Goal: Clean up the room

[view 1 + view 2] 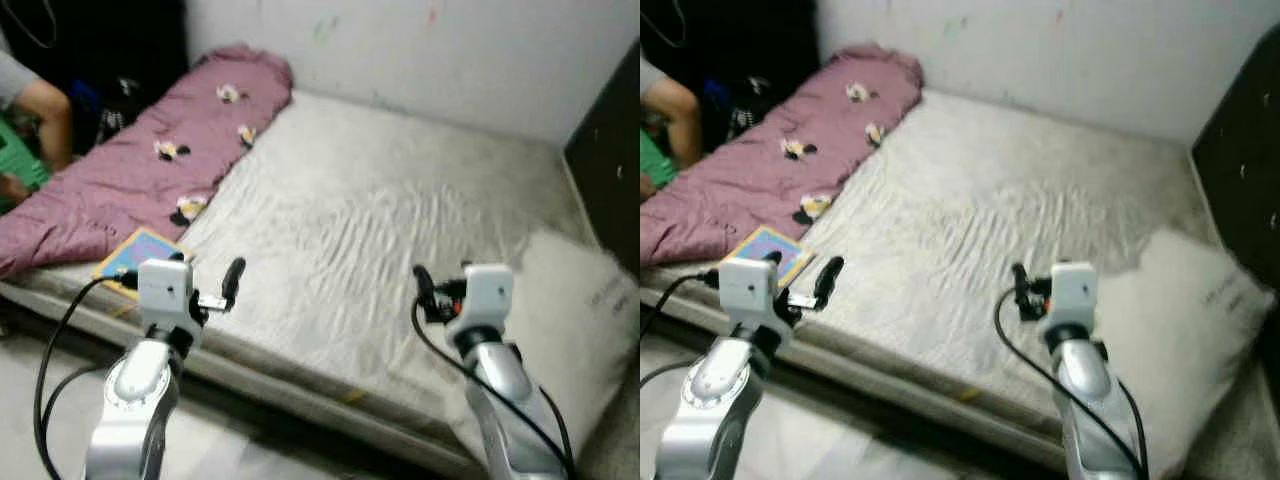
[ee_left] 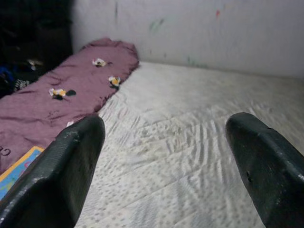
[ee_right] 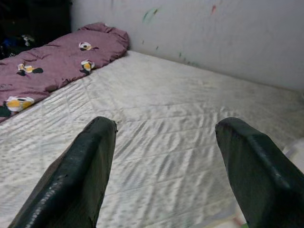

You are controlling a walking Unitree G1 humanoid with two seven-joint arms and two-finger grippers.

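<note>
Item: mattress point(image 1: 380, 220), pale and quilted, bare over most of its surface, set against a white wall point(image 1: 430, 50).

Item: blanket point(image 1: 150, 170), purple with small flower patches, lying bunched in a long ridge along the mattress's left side. It is taken to be the main thing to be tidied.

Item: book point(image 1: 138, 255), flat and colourful, at the near left corner of the mattress, just beside the blanket's near end.

Item: pillow point(image 1: 575, 310), white, at the near right corner, partly off the mattress edge.

Item: left gripper point(image 1: 215, 290), held above the near edge, close to the book; fingers spread wide, nothing held.

Item: right gripper point(image 1: 435, 290), held above the near edge, left of the pillow; fingers likewise spread wide and empty.

Item: person point(image 1: 30, 110), an arm seen at the far left, beyond the blanket.

Handling note: the step in hand is judged to be the approach. The book is best lifted clear first, by its free edge. The blanket is best gripped at two corners, so it can be drawn flat. The person's arm is to be kept clear of.
</note>
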